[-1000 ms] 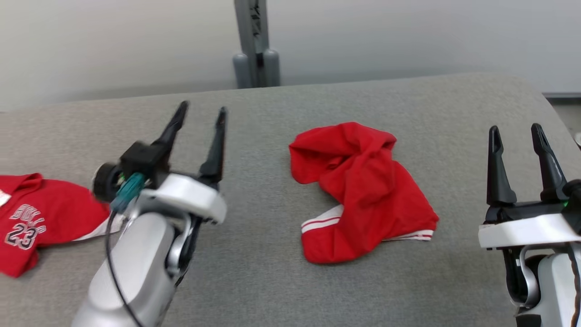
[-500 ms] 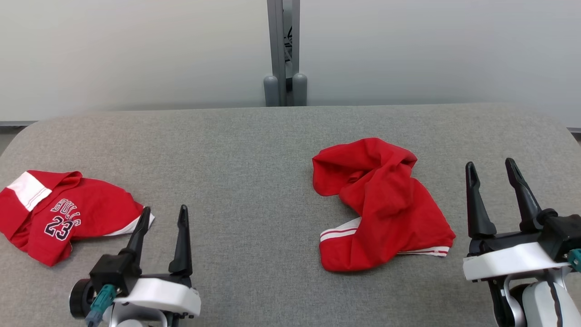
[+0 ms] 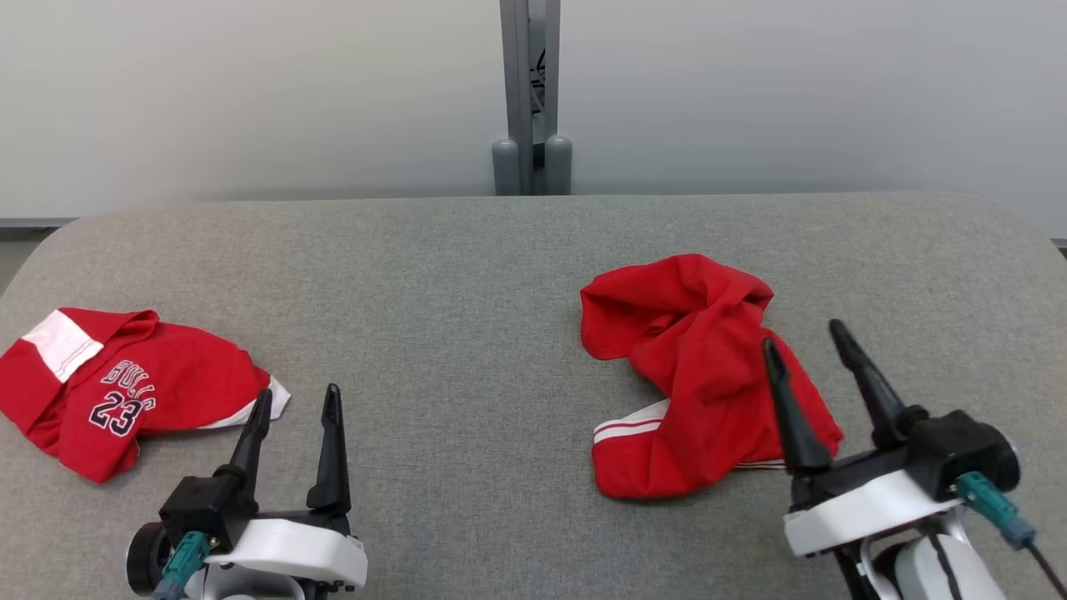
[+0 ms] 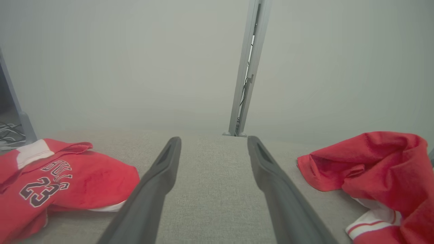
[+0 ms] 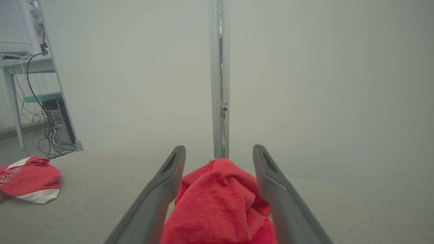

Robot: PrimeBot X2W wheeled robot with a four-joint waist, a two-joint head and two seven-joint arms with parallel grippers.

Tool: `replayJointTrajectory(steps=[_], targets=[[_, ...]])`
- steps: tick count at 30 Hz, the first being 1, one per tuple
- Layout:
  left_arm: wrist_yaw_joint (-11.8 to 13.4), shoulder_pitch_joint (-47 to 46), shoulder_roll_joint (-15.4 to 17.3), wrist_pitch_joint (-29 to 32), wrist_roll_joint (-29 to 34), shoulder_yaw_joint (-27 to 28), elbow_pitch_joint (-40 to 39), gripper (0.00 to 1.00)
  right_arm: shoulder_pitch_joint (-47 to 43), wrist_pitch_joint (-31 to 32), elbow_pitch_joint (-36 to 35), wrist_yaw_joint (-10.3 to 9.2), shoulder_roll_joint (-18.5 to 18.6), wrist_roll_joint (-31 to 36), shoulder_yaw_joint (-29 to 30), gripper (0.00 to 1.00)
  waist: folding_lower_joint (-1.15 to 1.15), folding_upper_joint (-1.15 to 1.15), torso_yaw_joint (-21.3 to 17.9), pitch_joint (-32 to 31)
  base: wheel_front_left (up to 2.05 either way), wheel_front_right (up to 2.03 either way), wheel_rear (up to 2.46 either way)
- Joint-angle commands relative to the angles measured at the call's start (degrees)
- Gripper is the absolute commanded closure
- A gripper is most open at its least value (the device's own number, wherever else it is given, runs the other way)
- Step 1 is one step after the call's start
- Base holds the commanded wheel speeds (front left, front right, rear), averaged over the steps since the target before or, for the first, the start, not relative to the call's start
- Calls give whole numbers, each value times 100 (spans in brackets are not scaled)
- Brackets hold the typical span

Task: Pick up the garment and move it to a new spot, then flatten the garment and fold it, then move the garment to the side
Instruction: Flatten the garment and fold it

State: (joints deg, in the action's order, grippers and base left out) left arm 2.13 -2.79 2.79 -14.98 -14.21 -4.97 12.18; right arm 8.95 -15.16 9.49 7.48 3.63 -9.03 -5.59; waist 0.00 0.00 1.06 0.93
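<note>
Grey cloth covers the table [image 3: 467,275] I'm working over. On its right half the crumpled red garment [image 3: 692,358] lies in a heap, striped white hem toward me. A second red jersey [image 3: 125,392] marked 23 lies far left, well apart. My right hand [image 3: 802,335] sits at the garment's near right edge, fingers spread, the heap showing between them in its wrist camera; contact I can't judge. My left hand [image 3: 298,392] is released too, empty, just beside the jersey.

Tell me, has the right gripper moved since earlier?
Yes. The right gripper has swung left, its open jaws now over the right edge of the crumpled garment.
</note>
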Motion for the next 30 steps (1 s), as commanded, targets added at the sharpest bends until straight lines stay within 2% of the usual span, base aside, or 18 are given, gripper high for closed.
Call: replayJointTrajectory(steps=[1, 5, 7, 11, 23, 30], targets=[[41, -85, 21, -20, -78, -24, 41, 0, -55, -10, 28, 1, 144, -32, -321, 0, 0, 0, 25, 33, 0, 0, 0], [53, -144, 22, -20, -139, -149, 82, 0, -36, -10, 182, 2, 345, -242, -1101, 0, 0, 0, 127, 129, 0, 0, 0], [85, -172, 20, -20, -172, -235, 126, 0, 95, -10, 328, 2, 537, -438, -1750, 0, 0, 0, 234, 209, 0, 0, 0], [120, -266, 20, -20, -247, -324, 171, 0, 281, -10, 619, 1, 744, -643, -2359, 0, 0, 0, 406, 316, 0, 0, 0], [227, -392, 16, -20, -480, -642, 208, 0, 874, 92, 2271, 1, 899, -635, -2778, 0, 0, 0, 915, 646, 0, 0, 0], [283, -451, 18, -20, -554, -749, 218, 0, 1147, 310, 2964, 1, 898, -585, -2849, 0, 0, 0, 1050, 780, 0, 0, 0]])
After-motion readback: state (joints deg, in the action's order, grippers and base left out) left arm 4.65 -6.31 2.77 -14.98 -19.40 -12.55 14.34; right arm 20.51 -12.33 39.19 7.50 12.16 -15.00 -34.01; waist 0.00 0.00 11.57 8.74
